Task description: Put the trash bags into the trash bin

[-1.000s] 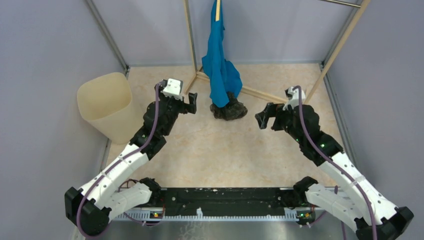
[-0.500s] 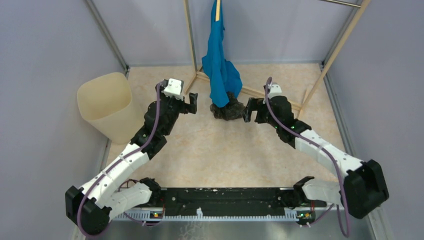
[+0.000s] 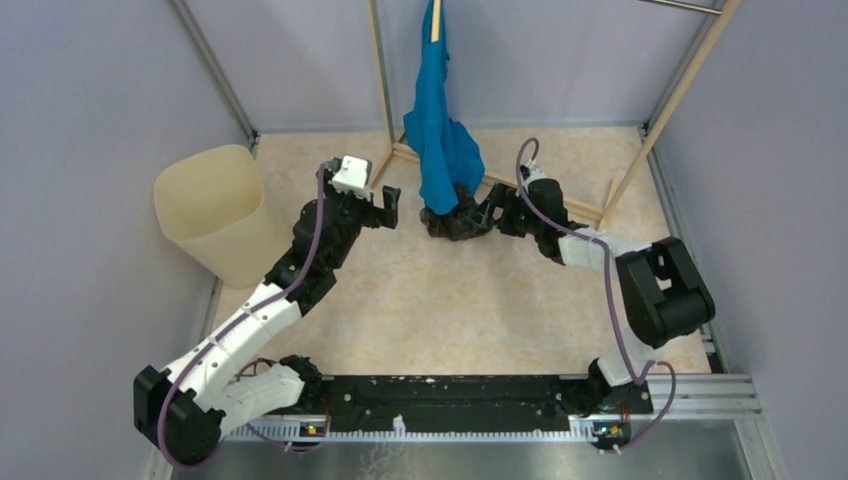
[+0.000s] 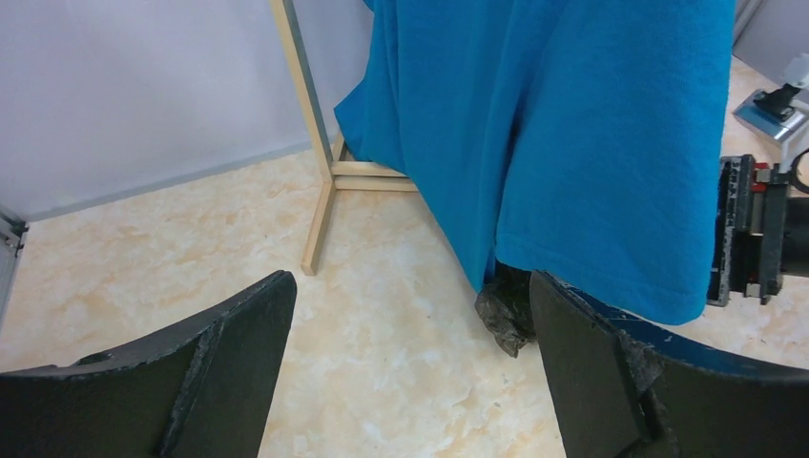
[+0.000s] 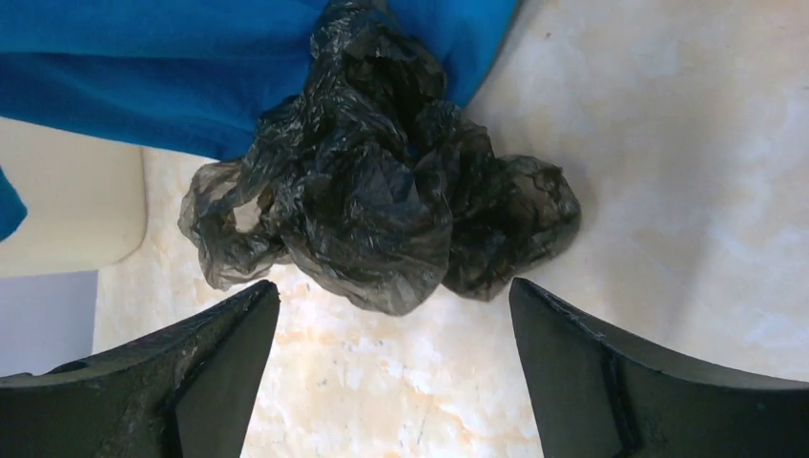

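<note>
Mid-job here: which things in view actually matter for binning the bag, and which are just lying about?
Job:
- crumpled dark grey-brown thin plastic trash bag, on the table under the cloth's hem
- cream-beige plastic trash bin, far left
- right gripper, jaws open at the bag

Just there:
- bright blue cloth, hanging on the rack
- light wooden rack

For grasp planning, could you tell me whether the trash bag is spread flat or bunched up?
Bunched up: the trash bag is a wrinkled clump beneath the blue cloth.
</note>
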Motion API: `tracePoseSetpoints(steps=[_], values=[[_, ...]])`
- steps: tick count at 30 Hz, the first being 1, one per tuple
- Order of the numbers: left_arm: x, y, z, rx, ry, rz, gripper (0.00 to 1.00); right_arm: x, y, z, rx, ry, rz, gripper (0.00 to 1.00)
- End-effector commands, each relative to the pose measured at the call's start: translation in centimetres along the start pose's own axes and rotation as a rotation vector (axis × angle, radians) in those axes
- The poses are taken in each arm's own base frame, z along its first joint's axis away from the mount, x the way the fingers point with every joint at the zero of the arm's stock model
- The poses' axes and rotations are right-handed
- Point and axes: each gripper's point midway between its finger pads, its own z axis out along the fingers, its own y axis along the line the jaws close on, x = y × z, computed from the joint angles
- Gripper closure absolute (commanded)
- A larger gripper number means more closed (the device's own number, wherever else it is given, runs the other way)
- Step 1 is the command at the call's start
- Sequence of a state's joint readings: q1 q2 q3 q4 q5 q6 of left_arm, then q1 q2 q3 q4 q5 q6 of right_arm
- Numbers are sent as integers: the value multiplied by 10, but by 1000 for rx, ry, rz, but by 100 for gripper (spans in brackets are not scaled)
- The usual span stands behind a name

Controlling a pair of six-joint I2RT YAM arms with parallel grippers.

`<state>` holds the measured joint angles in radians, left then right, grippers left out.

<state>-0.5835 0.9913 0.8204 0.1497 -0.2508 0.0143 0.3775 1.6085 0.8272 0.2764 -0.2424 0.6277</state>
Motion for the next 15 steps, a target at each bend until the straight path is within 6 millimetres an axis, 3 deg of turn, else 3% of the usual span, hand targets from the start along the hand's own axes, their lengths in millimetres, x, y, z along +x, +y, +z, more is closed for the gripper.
tracePoseSetpoints(steps=[1,2,6,8,11,13,14,15], values=[[-29,-7,3,31,-68,-29,1,-28,32,17,-156,-77,-35,16],[-28,-8,3,34,-66,-29,1,-27,30,22,-161,-80,-55,23],[-26,-9,3,39,-63,-28,1,-30,26,31,-175,-109,-145,36],[-24,-9,4,37,-57,-26,1,-30,31,29,-203,-116,-167,51],[-19,-13,8,51,-38,-21,1,-22,48,13,-307,-128,-184,72],[-12,-19,11,82,-15,-16,1,-7,56,0,-363,-133,-191,93],[-8,-22,14,93,0,-12,1,1,59,-7,-383,-132,-195,100],[-5,-24,16,103,13,-10,1,9,62,-13,-399,-128,-192,100]])
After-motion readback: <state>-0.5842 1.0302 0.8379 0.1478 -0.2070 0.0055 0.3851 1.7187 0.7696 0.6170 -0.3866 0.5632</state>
